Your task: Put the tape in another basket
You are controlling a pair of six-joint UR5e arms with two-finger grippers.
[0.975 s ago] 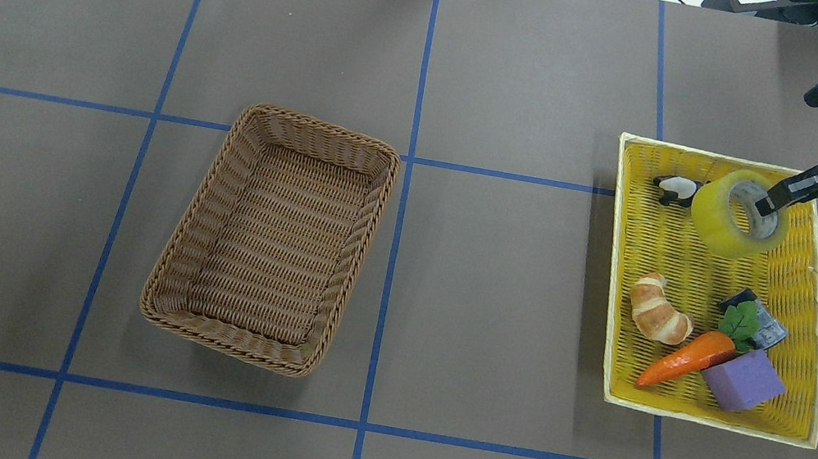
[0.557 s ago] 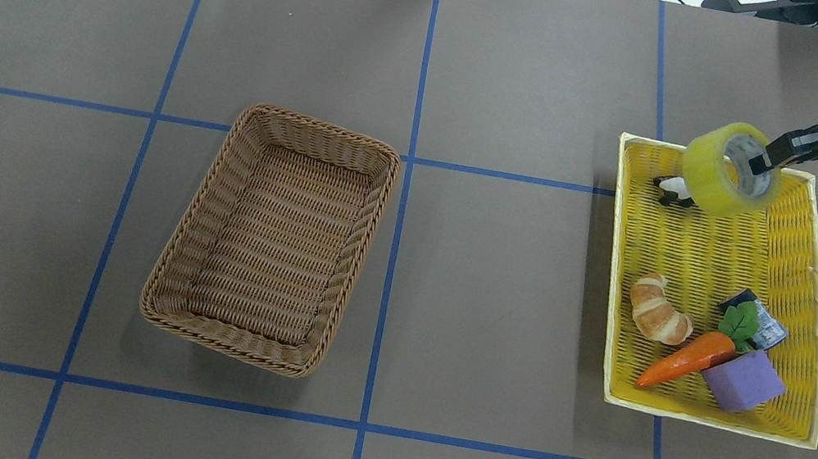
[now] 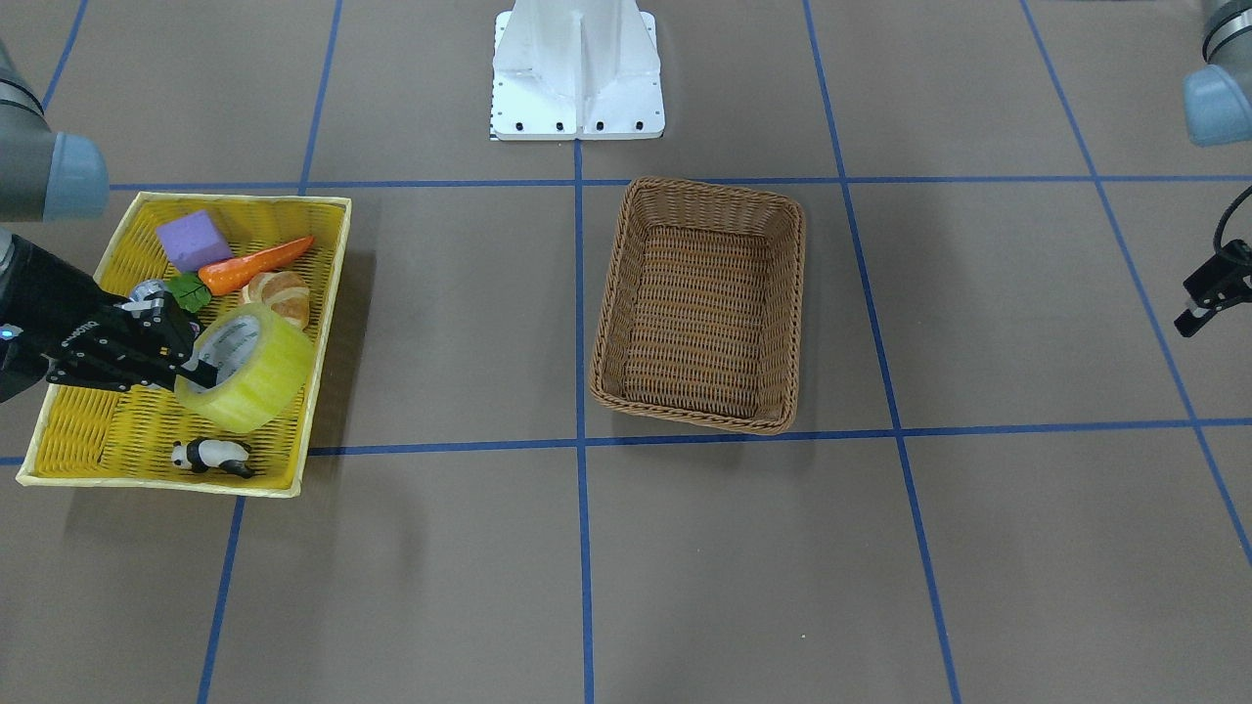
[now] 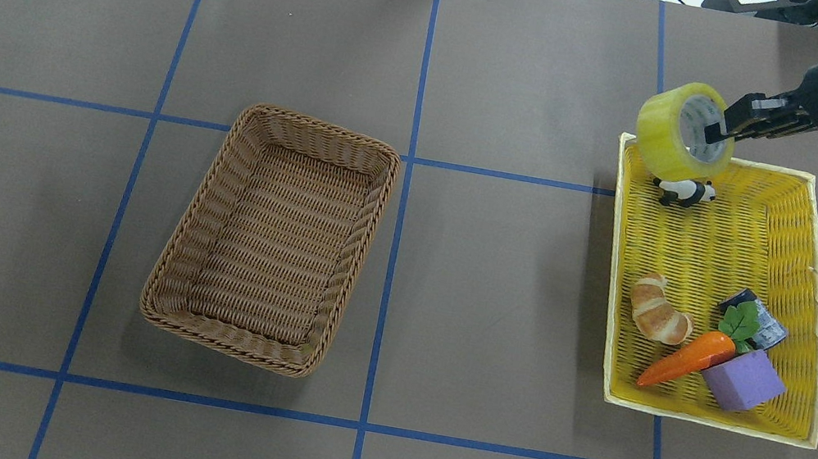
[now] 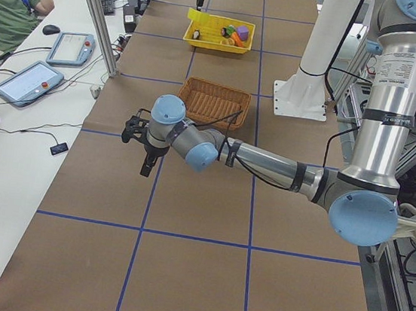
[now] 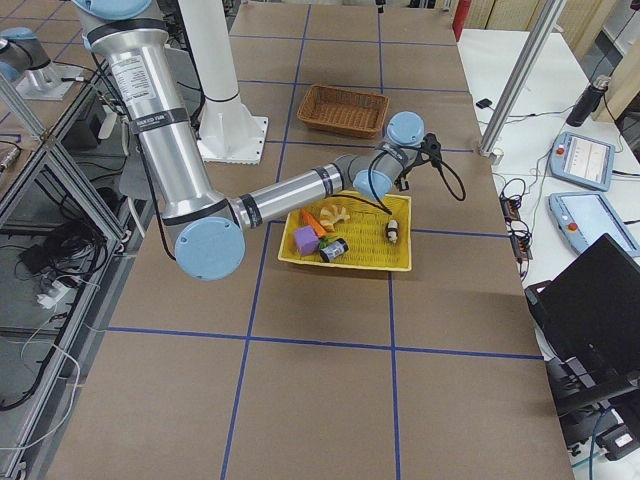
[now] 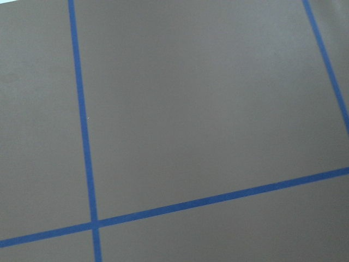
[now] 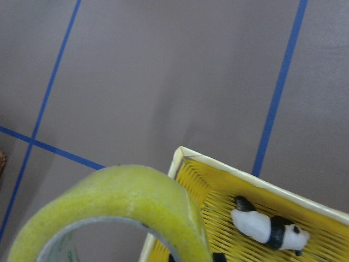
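The glossy, translucent yellow ring of tape [image 4: 662, 131] hangs above the woven tray's [image 4: 708, 230] far corner, the right pincer [image 4: 713, 133] clamped through its white core.

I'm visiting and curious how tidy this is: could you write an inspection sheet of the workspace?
Surface: brown paper-covered table, blue tape grid.
Job's things: wide yellowish packing tape roll held aloft over a corner of the shallow yellow woven tray; deep brown wicker basket holds nothing.
Clutter: toy panda, croissant, carrot, purple block, silver can, all in the tray.
Grippers: right gripper shut on the tape; left gripper over bare table, jaws unclear.
Cables: black cable at left wrist.
Surroundings: seated person in green, two tablets.
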